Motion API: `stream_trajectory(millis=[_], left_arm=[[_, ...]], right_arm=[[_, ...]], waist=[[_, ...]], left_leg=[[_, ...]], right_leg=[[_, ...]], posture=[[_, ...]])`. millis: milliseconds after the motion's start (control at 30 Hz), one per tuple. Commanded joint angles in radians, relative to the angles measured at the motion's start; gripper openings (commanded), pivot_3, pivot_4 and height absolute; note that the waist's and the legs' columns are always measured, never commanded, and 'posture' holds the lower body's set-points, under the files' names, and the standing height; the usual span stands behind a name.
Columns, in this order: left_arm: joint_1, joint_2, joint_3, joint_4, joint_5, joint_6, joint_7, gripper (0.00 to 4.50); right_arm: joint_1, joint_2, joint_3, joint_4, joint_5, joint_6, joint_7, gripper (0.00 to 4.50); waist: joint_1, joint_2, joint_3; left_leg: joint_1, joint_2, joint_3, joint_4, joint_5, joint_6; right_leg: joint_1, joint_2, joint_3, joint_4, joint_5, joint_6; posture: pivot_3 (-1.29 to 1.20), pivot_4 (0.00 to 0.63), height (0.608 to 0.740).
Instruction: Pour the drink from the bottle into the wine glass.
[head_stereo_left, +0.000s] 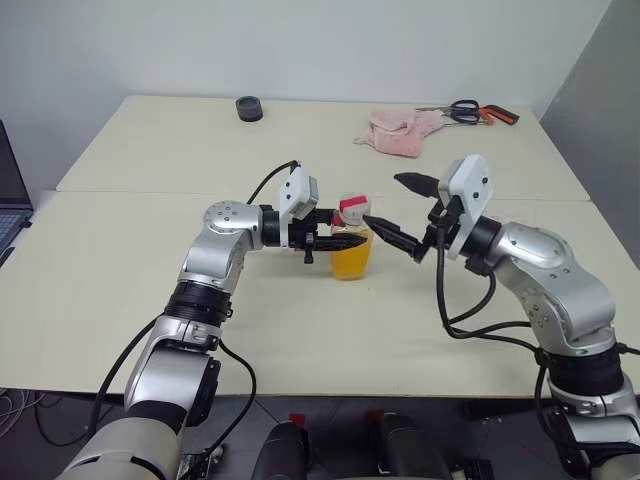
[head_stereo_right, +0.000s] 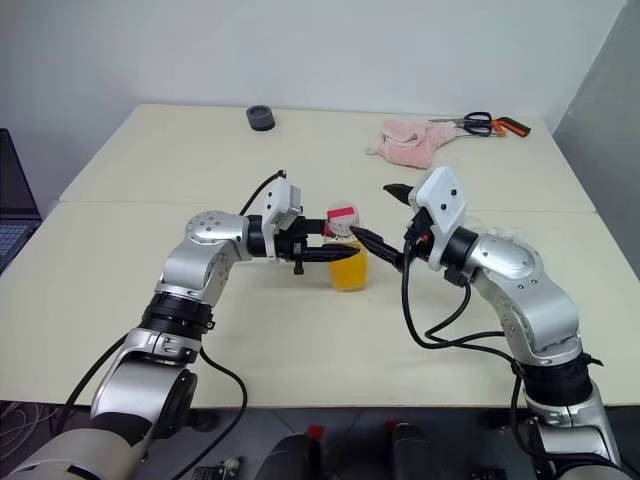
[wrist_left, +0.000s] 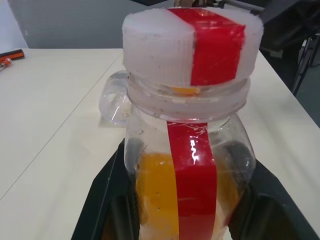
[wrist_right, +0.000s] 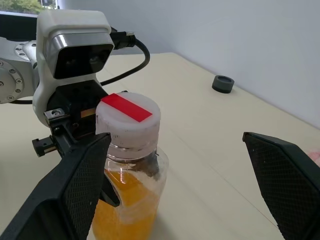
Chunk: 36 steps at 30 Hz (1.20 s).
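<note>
Left fingers (wrist_left: 107, 200) clamp bottle (head_stereo_left: 351, 245), right fingers (wrist_right: 280, 175) beside

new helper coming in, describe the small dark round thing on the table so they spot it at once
Start at the pale table and look to its far edge, near the wall. Left of the pink cloth and the scissors sits a small black puck-shaped disc, alone. It is the one low, dark, round thing there; the cloth is soft and pink, the scissors long with orange handles.
</note>
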Motion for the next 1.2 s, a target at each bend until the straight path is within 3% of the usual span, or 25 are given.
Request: stream_trajectory(millis=[33,733,1200], left_arm=[[-0.011,-0.001,0.018,-0.051,-0.031,-0.01,-0.008,1.69],[-0.015,-0.005,0.02,-0.04,-0.026,-0.017,-0.006,1.69],[-0.012,0.005,0.024,-0.049,-0.028,-0.014,-0.011,1.69]], right_arm=[[-0.032,0.01,-0.005,-0.014,-0.008,-0.03,0.002,4.5],[-0.032,0.015,-0.008,-0.05,0.013,-0.004,0.01,4.5],[-0.005,-0.026,-0.04,-0.141,0.142,0.107,0.039,4.5]], waist=[[0.0,0.0,0.0],[0.0,0.0,0.0],[0.0,0.0,0.0]], left_leg=[[0.0,0.0,0.0,0.0,0.0,0.0],[0.0,0.0,0.0,0.0,0.0,0.0],[0.0,0.0,0.0,0.0,0.0,0.0]], right_leg=[[0.0,0.0,0.0,0.0,0.0,0.0],[0.0,0.0,0.0,0.0,0.0,0.0],[0.0,0.0,0.0,0.0,0.0,0.0]], posture=[[0.0,0.15,0.74],[0.0,0.15,0.74],[0.0,0.15,0.74]])
